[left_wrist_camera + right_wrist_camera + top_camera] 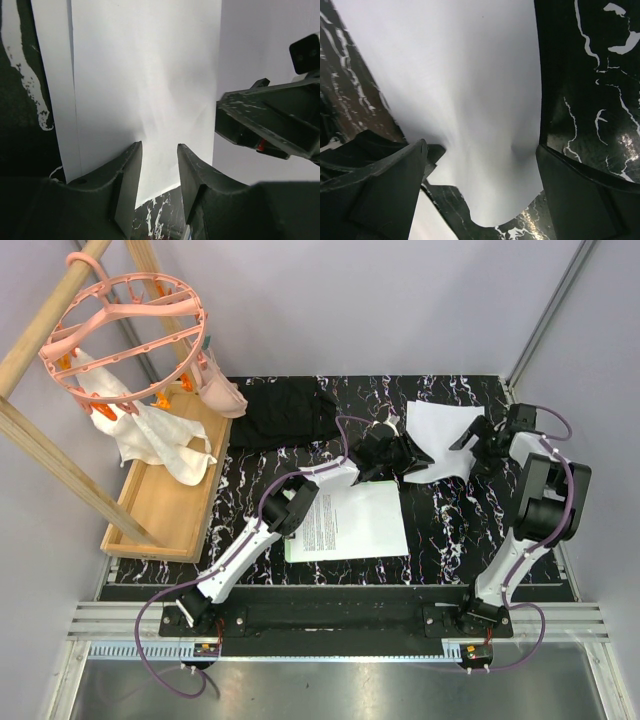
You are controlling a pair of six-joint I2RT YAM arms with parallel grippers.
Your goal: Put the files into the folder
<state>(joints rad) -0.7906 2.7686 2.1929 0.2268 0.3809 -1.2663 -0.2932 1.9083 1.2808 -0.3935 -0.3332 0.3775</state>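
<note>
Risk one: the blank sheet (440, 425) is buckling between the two grippers. If either one is pushing inward, the paper is likely heading for a crease or a tear.

Risk two: the left gripper (159, 147) is standing with its jaws partly apart, the sheet's near edge showing in the gap, and is clamping nothing. A close from here may be catching only a corner, and the sheet may be sliding free.

Risk three: the right gripper (481, 150) is spread to its widest over the same sheet, just beside the left one, so the two are risking a knock.

Condition of the goods: the blank sheet is lying at one o'clock on the worktop (450, 530), thin, limp and dimpled. A printed sheet (350, 520) is resting flat on the green folder (292, 548) at six o'clock, near the arm bases.
</note>
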